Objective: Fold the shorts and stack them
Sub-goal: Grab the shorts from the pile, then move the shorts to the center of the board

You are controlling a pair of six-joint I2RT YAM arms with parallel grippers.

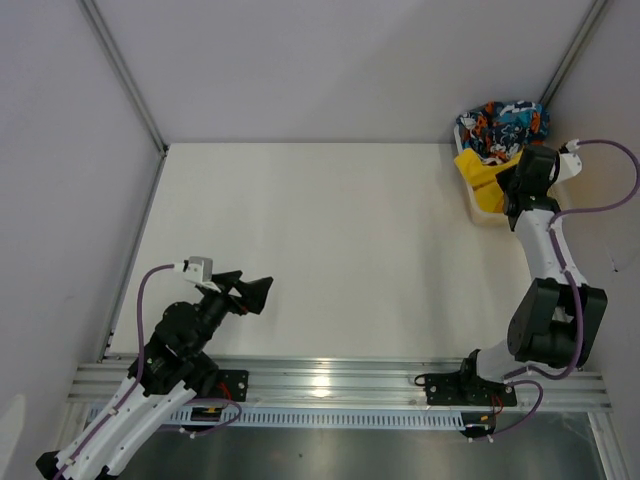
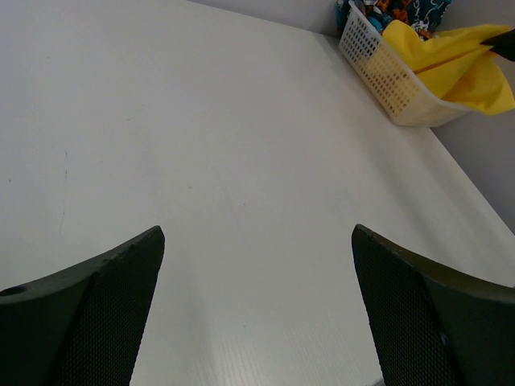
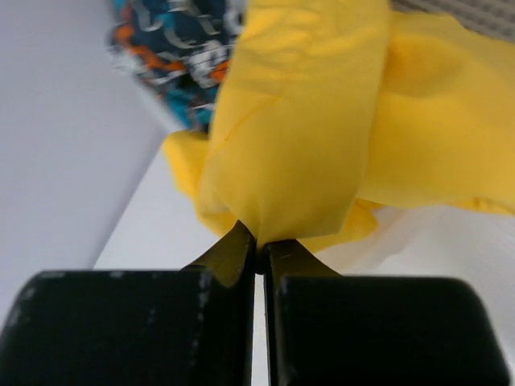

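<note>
Right claw [image 3: 258,241] pinches the crumpled bright yellow shorts [image 3: 306,121]; left claw [image 2: 257,233] gapes wide.

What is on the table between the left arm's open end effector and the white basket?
Nothing. Only bare white table lies between the left end effector and the basket, as the left wrist view shows. The top view agrees.

Top external: high, from near edge, looks down on whole table [image 1: 330,250]. Left wrist: low, faces ahead past left gripper [image 2: 257,232] toward far basket [image 2: 378,76]. Right wrist: very close, yellow shorts [image 3: 306,121] fill view just beyond right gripper [image 3: 259,245]; background blurred. Shared: probably basket corner, all three.
</note>
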